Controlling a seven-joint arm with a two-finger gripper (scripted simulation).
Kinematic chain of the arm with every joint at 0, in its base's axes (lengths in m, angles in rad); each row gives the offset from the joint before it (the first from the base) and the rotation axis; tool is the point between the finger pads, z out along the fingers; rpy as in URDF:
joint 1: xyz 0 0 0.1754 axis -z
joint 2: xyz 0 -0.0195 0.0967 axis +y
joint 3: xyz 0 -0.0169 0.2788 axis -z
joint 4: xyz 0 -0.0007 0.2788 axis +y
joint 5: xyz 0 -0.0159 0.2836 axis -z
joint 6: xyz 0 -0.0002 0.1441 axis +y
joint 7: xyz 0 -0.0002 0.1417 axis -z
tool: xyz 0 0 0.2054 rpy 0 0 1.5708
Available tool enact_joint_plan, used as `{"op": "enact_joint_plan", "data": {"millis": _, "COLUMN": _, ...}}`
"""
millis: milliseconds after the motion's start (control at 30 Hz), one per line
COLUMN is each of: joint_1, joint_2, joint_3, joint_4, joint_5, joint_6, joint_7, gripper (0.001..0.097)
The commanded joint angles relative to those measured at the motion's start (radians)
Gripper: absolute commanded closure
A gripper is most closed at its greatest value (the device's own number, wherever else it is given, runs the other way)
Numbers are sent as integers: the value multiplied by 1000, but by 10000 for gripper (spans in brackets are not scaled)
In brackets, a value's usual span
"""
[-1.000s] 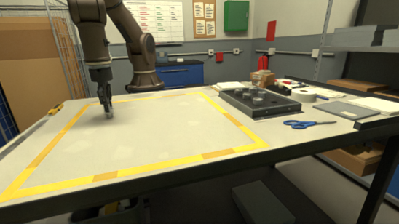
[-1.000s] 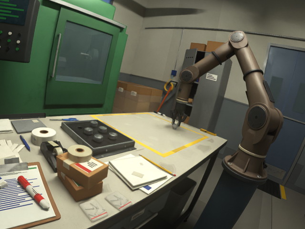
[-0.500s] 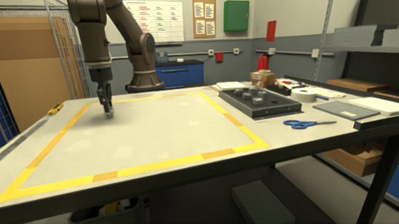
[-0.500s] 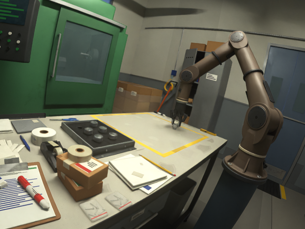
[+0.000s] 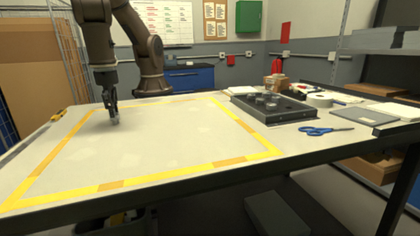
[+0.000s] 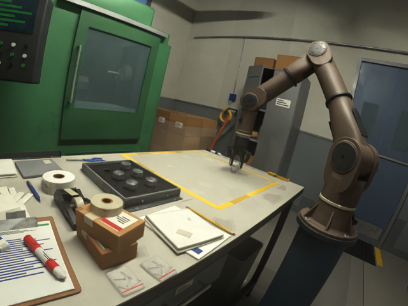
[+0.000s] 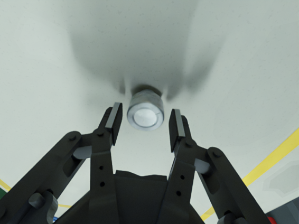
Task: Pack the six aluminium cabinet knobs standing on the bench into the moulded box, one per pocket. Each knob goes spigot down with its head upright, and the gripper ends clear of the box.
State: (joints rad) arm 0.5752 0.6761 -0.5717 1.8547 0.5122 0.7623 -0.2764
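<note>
One aluminium knob (image 7: 145, 111) stands on the bench, partly hidden by the fingers in the side cameras (image 5: 114, 120) (image 6: 235, 168). It stands head up inside the yellow tape frame, near its far left corner. My gripper (image 7: 145, 124) (image 5: 113, 113) (image 6: 238, 162) is low over this knob, open and holding nothing. The black moulded box (image 5: 273, 106) (image 6: 130, 183) lies at the right of the frame. Several knobs (image 5: 264, 99) (image 6: 133, 178) sit head up in its pockets. At least one pocket (image 5: 286, 108) is empty.
Behind the box stand cardboard boxes (image 5: 276, 82) and a white tape roll (image 5: 319, 100). Blue scissors (image 5: 321, 130) lie in front of the box. A grey pad (image 5: 363, 115) lies further right. A yellow utility knife (image 5: 58, 113) lies outside the frame's far left corner.
</note>
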Motion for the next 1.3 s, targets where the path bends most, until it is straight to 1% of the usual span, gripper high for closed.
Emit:
{"op": "enact_joint_plan", "data": {"millis": 0, "joint_1": 2, "joint_2": -6, "joint_3": -4, "joint_4": -3, "joint_5": -4, "joint_6": 6, "joint_7": 3, "gripper": 401}}
{"op": "enact_joint_plan", "data": {"millis": 133, "joint_1": 10, "joint_2": -21, "joint_3": -15, "joint_4": -11, "joint_5": -18, "joint_6": 28, "joint_7": 15, "gripper": 401}}
{"op": "enact_joint_plan", "data": {"millis": 300, "joint_1": 11, "joint_2": -24, "joint_3": -16, "joint_4": -12, "joint_5": -21, "joint_6": 32, "joint_7": 15, "gripper": 401}}
{"op": "enact_joint_plan", "data": {"millis": 400, "joint_1": 5, "joint_2": -25, "joint_3": -6, "joint_4": -11, "joint_5": -29, "joint_6": 30, "joint_7": -15, "gripper": 401}}
{"op": "enact_joint_plan", "data": {"millis": 467, "joint_1": -6, "joint_2": -28, "joint_3": 9, "joint_4": -10, "joint_5": -42, "joint_6": 26, "joint_7": -66, "gripper": 401}}
{"op": "enact_joint_plan", "data": {"millis": 533, "joint_1": -23, "joint_2": -33, "joint_3": 34, "joint_4": -9, "joint_5": -62, "joint_6": 21, "joint_7": -143, "gripper": 401}}
{"op": "enact_joint_plan", "data": {"millis": 633, "joint_1": -58, "joint_2": -42, "joint_3": 86, "joint_4": -6, "joint_5": -105, "joint_6": 9, "joint_7": -306, "gripper": 401}}
{"op": "enact_joint_plan", "data": {"millis": 900, "joint_1": -179, "joint_2": -72, "joint_3": 262, "joint_4": 5, "joint_5": -252, "joint_6": -30, "joint_7": -866, "gripper": 401}}
{"op": "enact_joint_plan", "data": {"millis": 1000, "joint_1": -218, "joint_2": -82, "joint_3": 319, "joint_4": 8, "joint_5": -299, "joint_6": -43, "joint_7": -1044, "gripper": 401}}
{"op": "enact_joint_plan", "data": {"millis": 1133, "joint_1": -250, "joint_2": -90, "joint_3": 367, "joint_4": 11, "joint_5": -339, "joint_6": -54, "joint_7": -1197, "gripper": 401}}
{"op": "enact_joint_plan", "data": {"millis": 1267, "joint_1": -261, "joint_2": -93, "joint_3": 383, "joint_4": 12, "joint_5": -352, "joint_6": -57, "joint_7": -1248, "gripper": 401}}
